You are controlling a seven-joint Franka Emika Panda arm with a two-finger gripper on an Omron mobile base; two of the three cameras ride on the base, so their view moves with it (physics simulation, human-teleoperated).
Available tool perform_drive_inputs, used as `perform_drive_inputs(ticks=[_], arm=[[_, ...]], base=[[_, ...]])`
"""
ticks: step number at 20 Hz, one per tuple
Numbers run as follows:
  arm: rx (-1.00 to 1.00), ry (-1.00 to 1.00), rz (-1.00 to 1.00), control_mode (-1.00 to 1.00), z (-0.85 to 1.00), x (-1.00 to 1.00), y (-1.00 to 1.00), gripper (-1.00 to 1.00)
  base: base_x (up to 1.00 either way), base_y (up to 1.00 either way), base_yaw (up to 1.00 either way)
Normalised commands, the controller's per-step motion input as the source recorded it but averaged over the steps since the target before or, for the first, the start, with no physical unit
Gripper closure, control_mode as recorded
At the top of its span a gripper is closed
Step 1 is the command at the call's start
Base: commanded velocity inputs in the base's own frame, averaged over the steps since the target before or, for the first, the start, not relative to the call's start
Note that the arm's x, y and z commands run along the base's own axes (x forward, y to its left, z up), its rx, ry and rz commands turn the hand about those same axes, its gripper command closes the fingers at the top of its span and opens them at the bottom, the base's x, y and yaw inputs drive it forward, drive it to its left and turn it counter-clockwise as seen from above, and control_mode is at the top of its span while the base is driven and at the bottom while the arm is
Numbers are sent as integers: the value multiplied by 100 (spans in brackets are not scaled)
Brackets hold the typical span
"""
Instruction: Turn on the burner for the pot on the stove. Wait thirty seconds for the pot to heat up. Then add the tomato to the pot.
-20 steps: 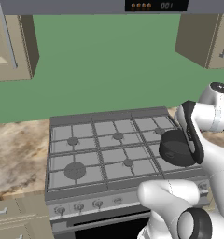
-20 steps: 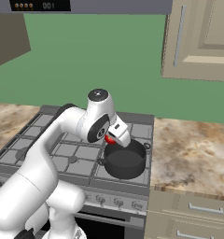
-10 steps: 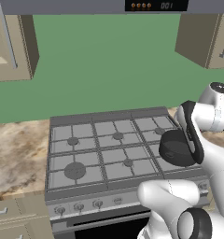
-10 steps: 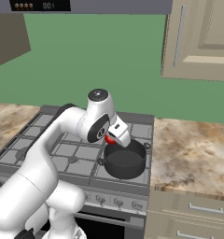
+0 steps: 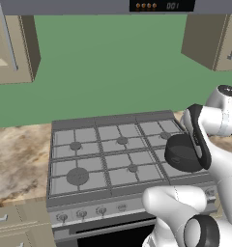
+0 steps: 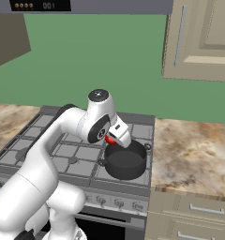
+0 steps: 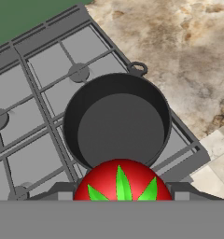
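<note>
Left base view: the pot (image 5: pixel 183 152) sits at the stove's (image 5: pixel 103 157) right front, mid-right of frame. Right base view: the fingers (image 6: pixel 112 139) grip the tomato (image 6: pixel 109 139) just above the pot, mid-frame. Hand view: tomato bottom centre, pot below it.

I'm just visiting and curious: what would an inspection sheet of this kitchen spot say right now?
Surface: grey stove, marbled counter on both sides.
Job's things: dark pot on a front corner burner, nothing inside; red tomato held above it.
Clutter: nothing seen.
Grippers: gripper shut on the tomato, over the pot.
Cables: nothing seen.
Surroundings: green wall, beige cabinets, drawers below the counter.
</note>
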Motion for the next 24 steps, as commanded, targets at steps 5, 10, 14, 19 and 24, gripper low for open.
perform_drive_inputs(ticks=[5, 10, 14, 19, 24], arm=[[0, 0, 0, -100, 0, 0, 0, 100], [0, 0, 0, -100, 0, 0, 0, 100], [0, 0, 0, -100, 0, 0, 0, 100], [0, 0, 0, -100, 0, -1, 0, 100], [0, 0, 0, -100, -7, -1, -13, 100]], base=[[0, 0, 0], [0, 0, 0], [0, 0, 0], [0, 0, 0], [0, 0, 0]])
